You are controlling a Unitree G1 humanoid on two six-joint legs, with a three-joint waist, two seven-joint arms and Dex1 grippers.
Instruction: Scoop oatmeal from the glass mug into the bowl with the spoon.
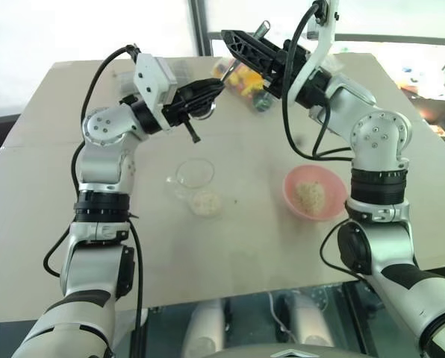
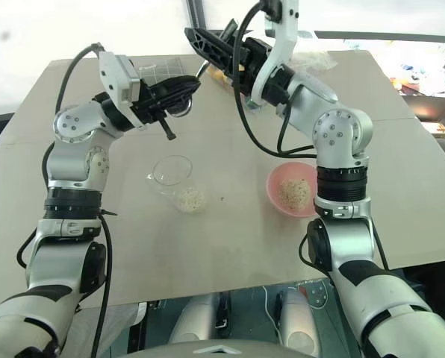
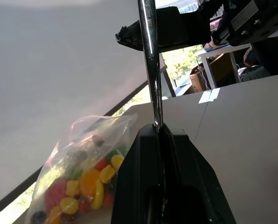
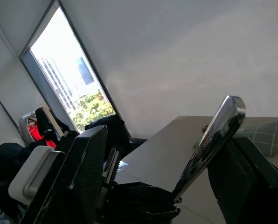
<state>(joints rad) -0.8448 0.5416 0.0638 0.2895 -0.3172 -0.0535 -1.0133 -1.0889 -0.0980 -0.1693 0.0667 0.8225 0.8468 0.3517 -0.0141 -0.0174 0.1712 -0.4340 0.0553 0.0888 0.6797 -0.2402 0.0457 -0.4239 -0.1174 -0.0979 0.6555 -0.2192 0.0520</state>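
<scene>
Pressed together, the left gripper [image 3: 158, 133] pinches the slim shiny silver metal spoon [image 3: 149, 60] by one end. Its long thin handle rises between the spread fingers of the right gripper [image 4: 167, 163], held high over the beige tabletop's [image 1: 51, 186] far edge.

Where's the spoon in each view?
Left eye: spoon at top centre, slanting up from the left gripper.
Right eye: same, top centre-left.
Left wrist: handle rising from that shut gripper.
Right wrist: shiny handle inside the open right gripper.
Shared landmark: the left gripper clamping it.
</scene>
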